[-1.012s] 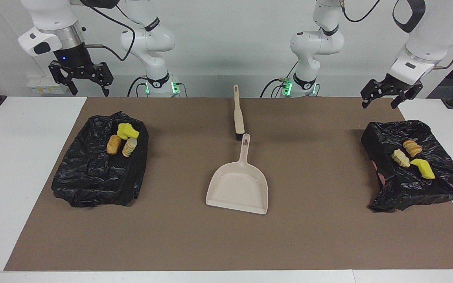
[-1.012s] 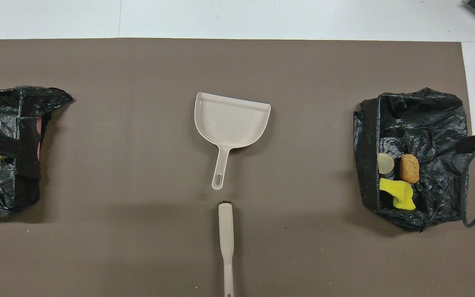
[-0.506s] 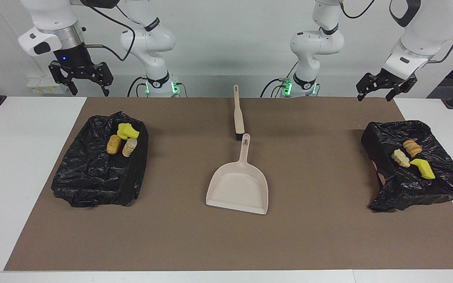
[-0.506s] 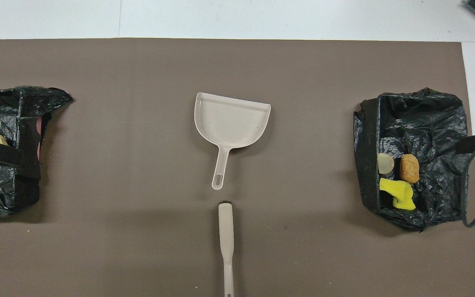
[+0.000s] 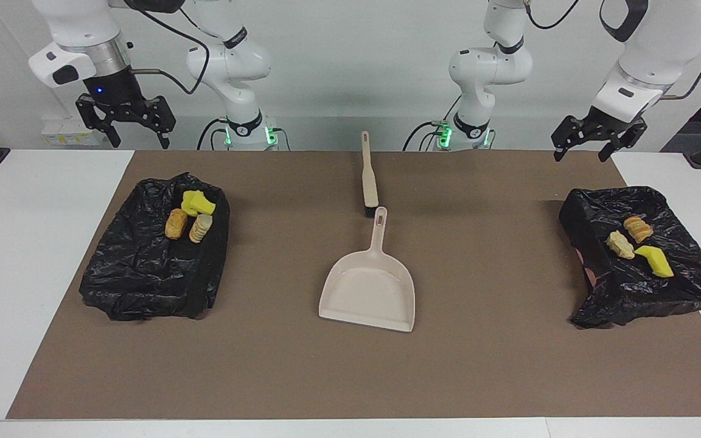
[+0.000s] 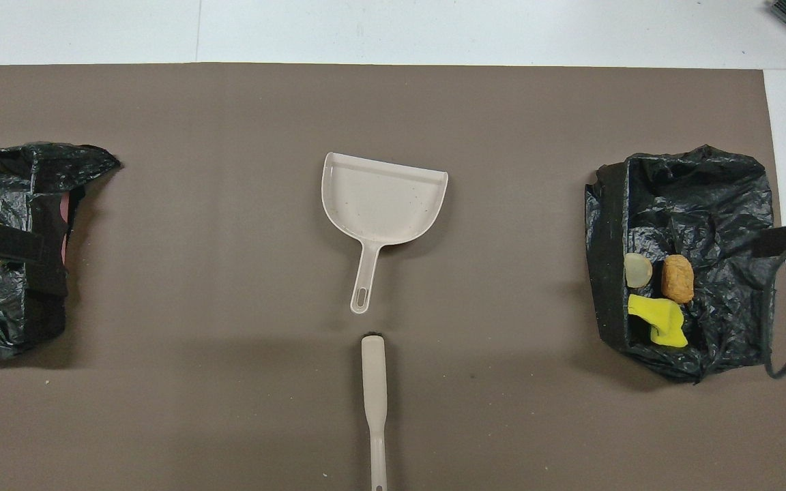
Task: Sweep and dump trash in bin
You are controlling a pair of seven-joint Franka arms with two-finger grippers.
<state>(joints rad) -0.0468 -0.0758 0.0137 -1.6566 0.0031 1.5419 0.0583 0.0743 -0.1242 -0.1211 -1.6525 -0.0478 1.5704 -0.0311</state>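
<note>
Yellow and tan trash (image 5: 191, 216) bits

I see a white counter (image 5: 34, 255) covered by a brown mat (image 5: 302, 365) across its middle. A plain, evenly lit white wall (image 5: 350, 61) rises past the counter's edge.

Beige dustpan (image 5: 367, 291) and brush (image 5: 369, 173) on brown mat (image 5: 350, 371); yellow and tan trash (image 5: 190, 216) in 2 black bin liners (image 5: 143, 274).
</note>
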